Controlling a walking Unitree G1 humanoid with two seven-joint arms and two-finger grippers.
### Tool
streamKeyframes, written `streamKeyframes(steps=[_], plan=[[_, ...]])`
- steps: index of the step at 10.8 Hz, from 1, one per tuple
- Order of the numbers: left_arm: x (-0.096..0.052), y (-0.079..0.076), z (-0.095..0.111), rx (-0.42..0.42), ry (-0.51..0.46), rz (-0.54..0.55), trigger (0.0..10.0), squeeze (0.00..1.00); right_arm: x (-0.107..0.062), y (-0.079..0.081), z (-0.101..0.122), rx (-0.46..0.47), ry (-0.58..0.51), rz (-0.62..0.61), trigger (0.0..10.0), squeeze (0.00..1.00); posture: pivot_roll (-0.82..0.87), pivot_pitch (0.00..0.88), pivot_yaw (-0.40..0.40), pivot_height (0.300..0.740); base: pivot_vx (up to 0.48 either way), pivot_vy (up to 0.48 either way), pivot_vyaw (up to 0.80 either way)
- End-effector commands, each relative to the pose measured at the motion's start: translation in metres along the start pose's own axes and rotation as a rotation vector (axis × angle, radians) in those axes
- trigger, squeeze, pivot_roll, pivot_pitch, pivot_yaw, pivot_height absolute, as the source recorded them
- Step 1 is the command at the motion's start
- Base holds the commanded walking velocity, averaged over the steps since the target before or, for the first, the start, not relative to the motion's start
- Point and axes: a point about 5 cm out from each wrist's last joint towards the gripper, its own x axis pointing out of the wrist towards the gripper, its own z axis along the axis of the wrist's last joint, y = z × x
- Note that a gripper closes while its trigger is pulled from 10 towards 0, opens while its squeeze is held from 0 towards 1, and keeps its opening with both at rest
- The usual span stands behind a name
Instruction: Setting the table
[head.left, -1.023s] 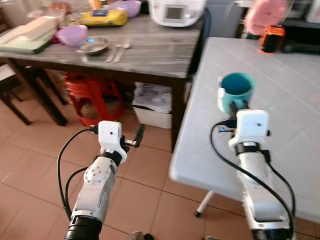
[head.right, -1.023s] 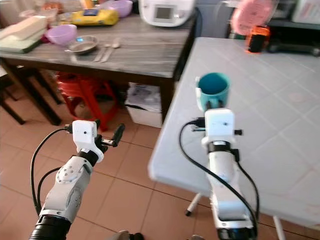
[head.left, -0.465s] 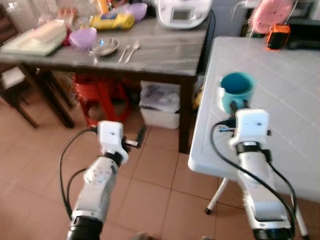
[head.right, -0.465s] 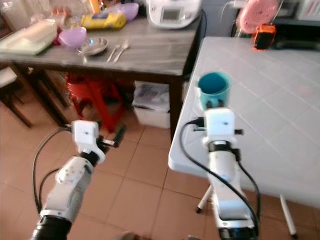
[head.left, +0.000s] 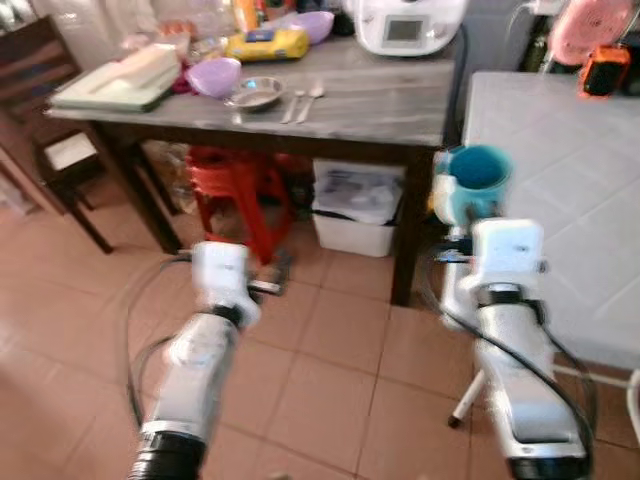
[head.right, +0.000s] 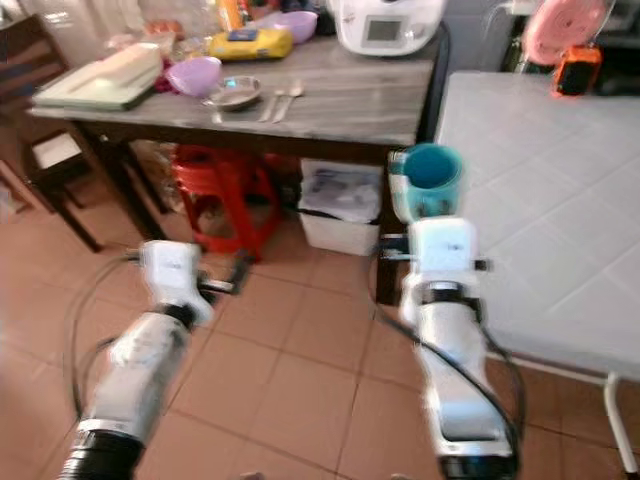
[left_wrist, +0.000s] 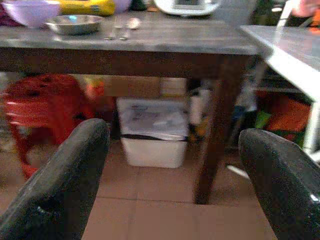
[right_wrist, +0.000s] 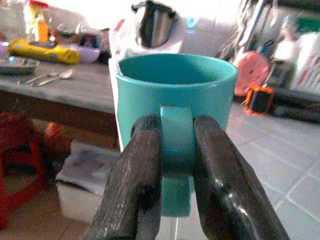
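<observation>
A teal mug hangs in the air by the left edge of the white tiled table. My right gripper is shut on the mug's handle, one black finger on each side. My left gripper is held at about table height over the tiled floor in front of the dark wooden table. In the left wrist view its fingers stand wide apart with nothing between them. On the wooden table lie a purple bowl, a steel bowl and a spoon and fork.
The wooden table also bears a flat tray, a yellow pack and a white appliance. Under it stand a red stool and a white bin. A dark chair stands at the left.
The whole view has swung left, so the camera moved. The mug, held throughout, is now at the white table's left edge instead of over its top. The left gripper stays open.
</observation>
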Motion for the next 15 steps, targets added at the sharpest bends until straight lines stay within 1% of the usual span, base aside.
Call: streamKeyframes(steps=[1,4,8,12,15], plan=[[-0.002,0.012,0.002,0.023,0.005,0.035,10.0,0.0,0.001,0.009,0.006,0.017,-0.023,0.022,10.0,0.0,-0.09,0.084,0.119,0.74,0.0,0.337,0.0],[-0.002,0.01,0.002,0.024,0.003,0.03,10.0,0.0,0.001,0.008,0.006,0.013,-0.026,0.024,10.0,0.0,-0.09,0.086,0.118,0.74,0.0,0.324,0.0],[-0.002,0.002,0.006,0.035,-0.034,-0.037,10.0,0.0,0.001,0.009,0.006,0.006,-0.029,0.028,10.0,0.0,-0.09,0.081,0.116,0.74,0.0,0.0,0.0],[-0.003,-0.004,0.008,0.021,-0.052,-0.094,10.0,0.0,0.001,0.01,0.006,0.003,-0.031,0.029,10.0,0.0,-0.09,0.085,0.119,0.74,0.0,0.0,0.0],[-0.003,-0.005,0.007,0.019,-0.048,-0.102,10.0,0.0,0.002,0.01,0.006,0.007,-0.032,0.033,10.0,0.0,-0.09,0.083,0.118,0.74,0.302,0.0,0.0]])
